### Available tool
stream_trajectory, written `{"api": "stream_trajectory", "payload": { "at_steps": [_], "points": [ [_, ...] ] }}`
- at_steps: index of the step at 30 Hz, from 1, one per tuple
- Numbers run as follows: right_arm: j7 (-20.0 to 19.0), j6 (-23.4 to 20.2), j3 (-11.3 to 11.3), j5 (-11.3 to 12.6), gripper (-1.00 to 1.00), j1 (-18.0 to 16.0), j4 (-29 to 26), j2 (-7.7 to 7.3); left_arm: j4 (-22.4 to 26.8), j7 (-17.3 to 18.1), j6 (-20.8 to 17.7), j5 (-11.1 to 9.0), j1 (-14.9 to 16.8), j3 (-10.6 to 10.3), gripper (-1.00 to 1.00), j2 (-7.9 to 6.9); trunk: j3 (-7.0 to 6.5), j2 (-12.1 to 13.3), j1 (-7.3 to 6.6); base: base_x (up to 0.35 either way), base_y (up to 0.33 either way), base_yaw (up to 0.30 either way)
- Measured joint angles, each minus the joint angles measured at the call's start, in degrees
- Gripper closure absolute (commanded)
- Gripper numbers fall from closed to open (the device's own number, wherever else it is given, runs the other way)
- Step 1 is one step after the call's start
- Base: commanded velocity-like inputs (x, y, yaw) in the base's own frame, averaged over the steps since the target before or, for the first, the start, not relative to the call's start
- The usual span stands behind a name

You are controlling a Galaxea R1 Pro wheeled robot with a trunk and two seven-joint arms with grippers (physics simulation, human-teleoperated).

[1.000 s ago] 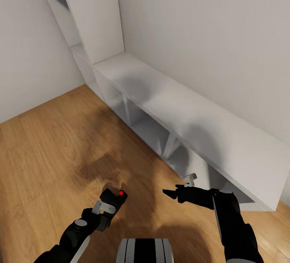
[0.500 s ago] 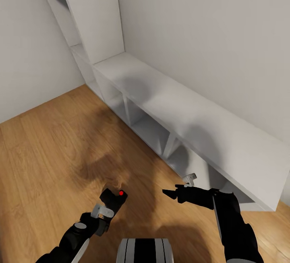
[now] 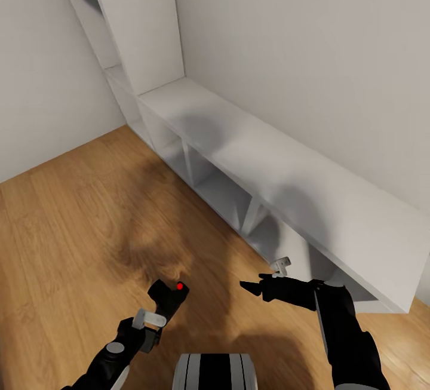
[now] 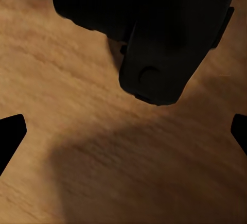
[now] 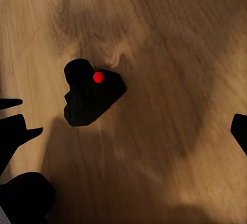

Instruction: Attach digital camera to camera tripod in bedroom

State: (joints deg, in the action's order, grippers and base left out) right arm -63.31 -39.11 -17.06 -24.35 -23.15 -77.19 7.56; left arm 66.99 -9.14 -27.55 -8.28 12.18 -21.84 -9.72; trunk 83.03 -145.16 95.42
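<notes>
Listing from largest to smallest, we record first the bedroom's white walls (image 3: pixel 310 37), meeting in a corner at the far left of the head view. Next comes the light wood plank floor (image 3: pixel 77 217), which carries broad soft shadows ahead of the robot. Against the right-hand wall stands the white cube shelving (image 3: pixel 269 169): a long low run of open compartments with a flat top, joined at its far end to a taller upright unit (image 3: pixel 140 31) in the corner. We note our right arm (image 3: pixel 346 330), black, reaching forward just in front of the low shelving; the right gripper (image 3: pixel 266 276) has one dark finger pointing left and another dark finger well clear of it, so we enter its jaws as standing apart. Our left arm (image 3: pixel 113 357) comes up from the lower edge, and the left gripper (image 3: pixel 156 312) sits just behind the digital camera (image 3: pixel 169 295); its finger tips show wide apart at the two sides of the left wrist view, with the camera's body beyond them, not between them. The digital camera, a small black body with a red dot (image 5: pixel 98 77) on top, lies on the floor between the two grippers, nearer the left one.
</notes>
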Motion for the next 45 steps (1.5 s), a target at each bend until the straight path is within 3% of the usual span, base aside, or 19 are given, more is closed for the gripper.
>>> {"api": "stream_trajectory", "payload": {
  "at_steps": [13,22,28,45],
  "points": [
    [0.1,0.0,0.1,-0.1,-1.0,0.0,0.0,0.0,-1.3,0.8,4.4,0.0,0.0,0.1,-1.0,0.29,0.0,0.0,0.0,0.0,0.0,0.0],
    [0.3,0.0,0.1,-0.2,-1.0,0.0,0.0,0.01,-1.9,0.9,4.9,2.5,0.0,0.0,-1.0,0.64,0.0,0.0,0.0,0.0,0.0,0.0],
    [0.4,0.0,0.2,-0.3,-1.0,0.0,-0.1,0.01,-2.4,0.9,4.8,3.9,0.0,-0.1,-1.0,1.93,0.0,0.0,0.0,0.0,0.0,0.0],
    [0.6,0.0,-0.1,-0.3,-1.0,0.0,-0.1,-0.04,-1.9,0.3,5.0,4.2,0.0,-0.1,-1.0,2.9,0.0,0.0,0.0,0.0,0.0,0.0]
  ]
}}
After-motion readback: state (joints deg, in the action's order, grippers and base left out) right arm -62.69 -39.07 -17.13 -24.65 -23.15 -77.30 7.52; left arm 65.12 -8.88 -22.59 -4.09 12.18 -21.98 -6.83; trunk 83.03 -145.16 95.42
